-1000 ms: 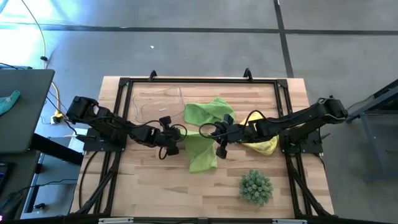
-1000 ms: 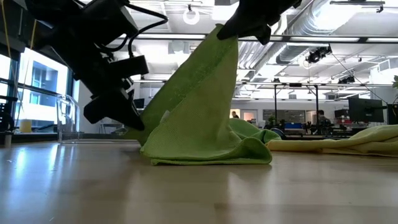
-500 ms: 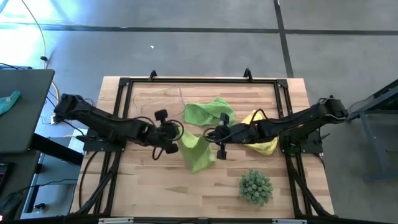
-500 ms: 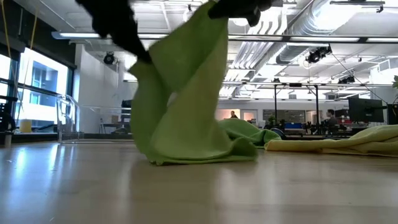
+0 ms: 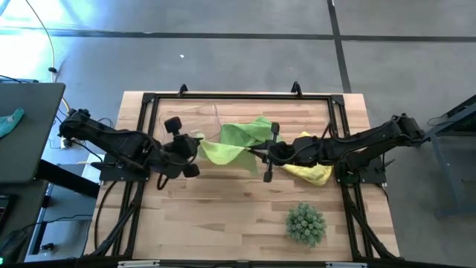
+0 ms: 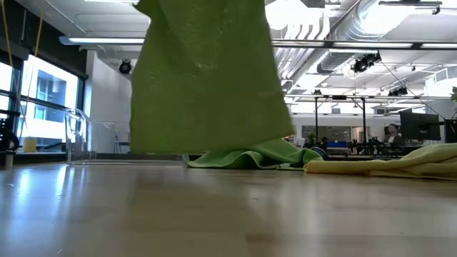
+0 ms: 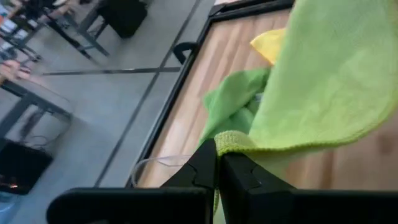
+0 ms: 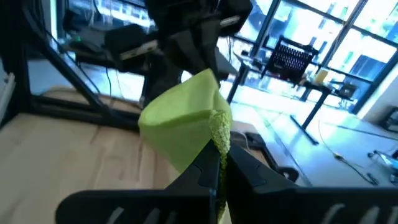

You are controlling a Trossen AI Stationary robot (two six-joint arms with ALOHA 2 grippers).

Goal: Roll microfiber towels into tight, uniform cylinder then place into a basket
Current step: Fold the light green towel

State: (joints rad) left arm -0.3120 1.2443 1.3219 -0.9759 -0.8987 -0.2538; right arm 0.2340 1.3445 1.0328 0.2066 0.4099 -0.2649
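Teal cloth (image 5: 10, 121): you see it lying on the dark side stand off the surface's left edge, well apart from everything else.
Left end effector (image 5: 195, 149): yours is clamped on one corner of the held towel; in the left wrist view (image 7: 217, 163) the two fingers are pressed together with the hem pinched between them.
Basket (image 5: 186, 123): clear tub at the surface's far left, just beyond the left end effector; its rim shows faintly.
Held towel (image 5: 223, 152): lime green, stretched between your two end effectors and lifted off the wood; in the low view (image 6: 207, 78) it hangs as a broad sheet with its lower edge just above the surface.
Second green towel (image 5: 249, 132): crumpled on the surface behind the held one, near the middle; in the low view (image 6: 246, 157) it lies in a low heap.
Right end effector (image 5: 262, 154): closed on the opposite corner of the held towel; the right wrist view (image 8: 219, 163) shows the fingers shut with the green hem caught between them.
Yellow towel (image 5: 311, 171): bunched on the surface under your right arm, just right of the right end effector; in the low view (image 6: 400, 163) it lies flat and low.
Plant (image 5: 306, 223): spiky green ball at the surface's near right, apart from the towels.
Surface (image 5: 208, 223): pale wood planks inside a black frame.
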